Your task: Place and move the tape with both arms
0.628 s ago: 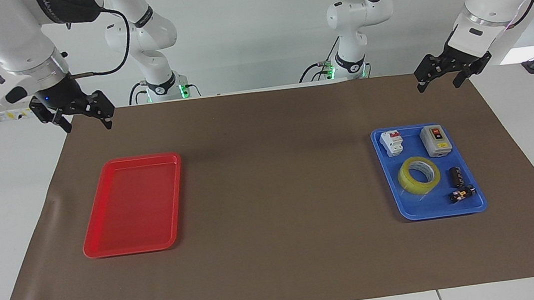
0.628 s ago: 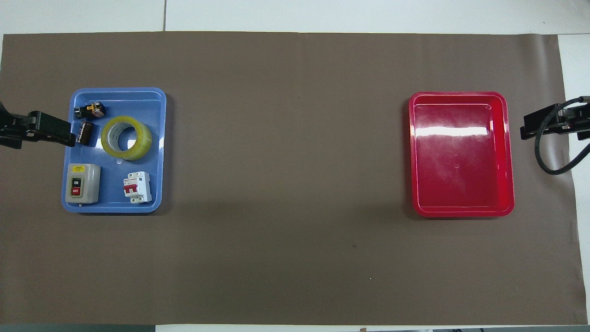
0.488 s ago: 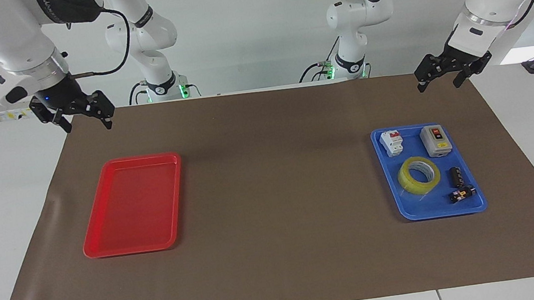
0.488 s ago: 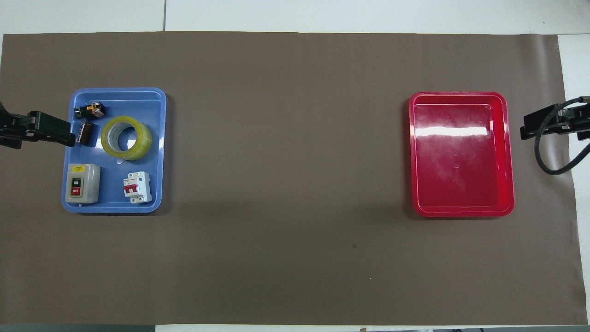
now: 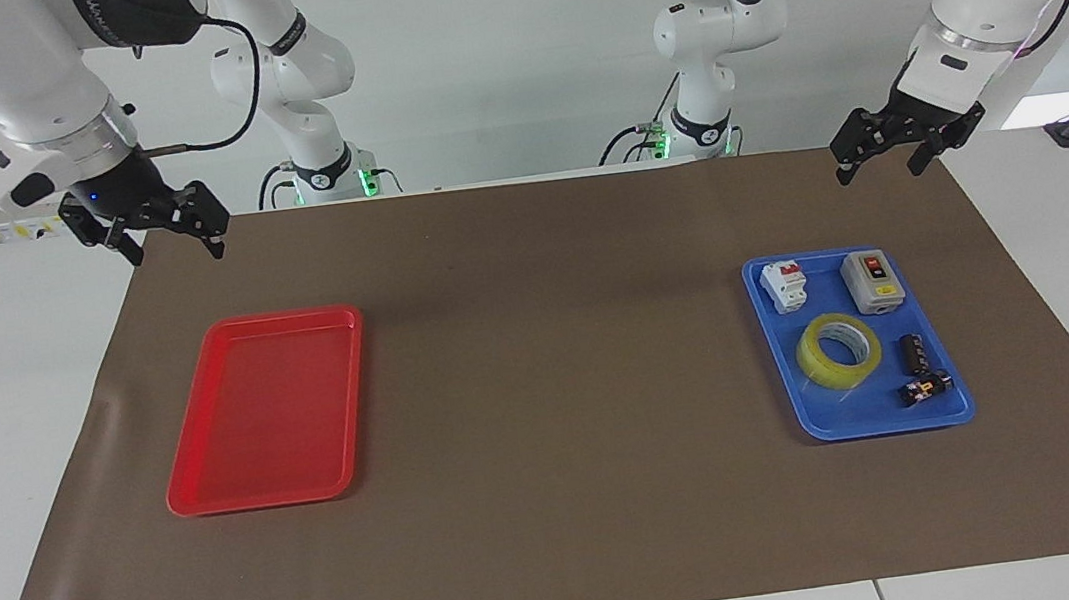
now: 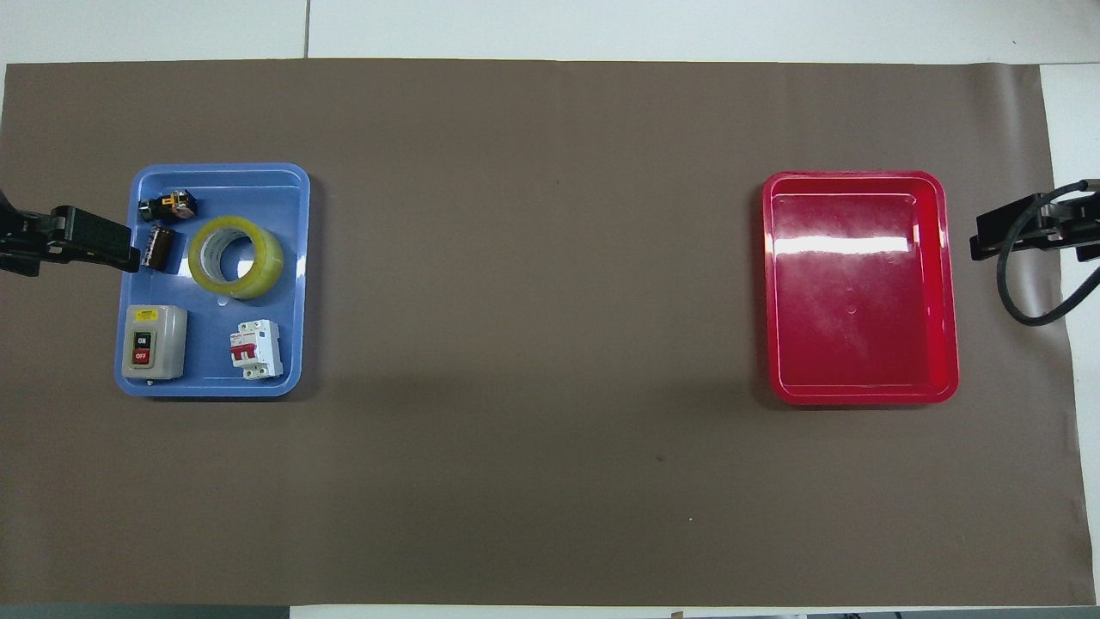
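The yellow tape [image 5: 819,368] [image 6: 262,271] lies flat in the blue tray [image 5: 856,424] [image 6: 206,344], beside two small black parts. My left gripper [image 5: 879,170] hangs high over the brown mat at the left arm's end, well above the tray and touching nothing. It is open and empty. My right gripper [image 5: 175,250] hangs over the mat's right edge at the right arm's end, open and empty. It is clear of the red tray [image 5: 265,411] [image 6: 859,292], which holds nothing.
In the blue tray there are also a grey on/off switch box [image 6: 153,342], a white circuit breaker [image 6: 255,349] and two black parts [image 6: 160,244]. A brown mat [image 5: 555,388] covers the table. Two smaller white arms with green-lit bases [image 5: 329,177] stand at the robots' end.
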You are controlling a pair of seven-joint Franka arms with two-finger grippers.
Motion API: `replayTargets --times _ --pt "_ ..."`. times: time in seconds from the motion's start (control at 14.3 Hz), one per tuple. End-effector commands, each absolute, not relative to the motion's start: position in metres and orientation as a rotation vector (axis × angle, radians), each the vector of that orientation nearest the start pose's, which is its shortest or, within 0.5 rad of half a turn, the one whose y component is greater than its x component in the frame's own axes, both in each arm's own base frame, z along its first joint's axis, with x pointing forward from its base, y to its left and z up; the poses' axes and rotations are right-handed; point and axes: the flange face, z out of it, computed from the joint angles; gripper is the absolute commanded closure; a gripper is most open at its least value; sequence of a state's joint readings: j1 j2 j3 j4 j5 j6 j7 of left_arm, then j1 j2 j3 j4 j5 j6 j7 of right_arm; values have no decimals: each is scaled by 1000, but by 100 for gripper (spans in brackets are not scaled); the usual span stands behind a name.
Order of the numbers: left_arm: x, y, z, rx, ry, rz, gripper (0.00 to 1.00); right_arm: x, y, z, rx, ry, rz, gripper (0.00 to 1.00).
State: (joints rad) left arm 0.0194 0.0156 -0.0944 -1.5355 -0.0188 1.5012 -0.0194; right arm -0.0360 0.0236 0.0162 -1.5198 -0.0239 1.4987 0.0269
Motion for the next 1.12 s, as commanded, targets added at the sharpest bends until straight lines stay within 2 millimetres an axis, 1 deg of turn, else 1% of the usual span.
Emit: replayTargets --times 0.0,0.28,0.35,0.42,0.49,0.56,0.63,0.7,0.84,0.91,0.98,1.05 --pt "556 -42 630 -3144 102 63 0 554 -16 628 -3157 81 56 0" --pt "559 -42 629 -3145 97 27 0 554 -17 628 -3157 83 56 0" --pt "563 -40 617 -3146 92 20 0 553 -18 628 -3156 86 56 0" --pt "568 -37 602 -3145 82 -9 0 554 -17 628 -3157 83 56 0" --pt "576 -32 582 -3147 67 -53 0 553 -18 628 -3156 83 56 0" --pt "582 -16 563 -3147 26 -94 0 553 -18 628 -3156 86 56 0" --pt "589 -6 536 -3148 -1 -104 0 553 -18 628 -3156 83 58 0" --pt "597 0 511 -3150 -14 -109 0 553 -18 628 -3156 86 56 0" --pt "612 20 474 -3152 -11 -115 0 553 -18 628 -3156 83 56 0" --pt "616 23 460 -3153 -18 -125 0 553 -18 628 -3155 83 56 0" --pt "617 22 443 -3155 -31 -125 0 553 -18 628 -3156 83 58 0" --pt "614 23 427 -3155 -34 -130 0 553 -19 628 -3156 86 56 0"
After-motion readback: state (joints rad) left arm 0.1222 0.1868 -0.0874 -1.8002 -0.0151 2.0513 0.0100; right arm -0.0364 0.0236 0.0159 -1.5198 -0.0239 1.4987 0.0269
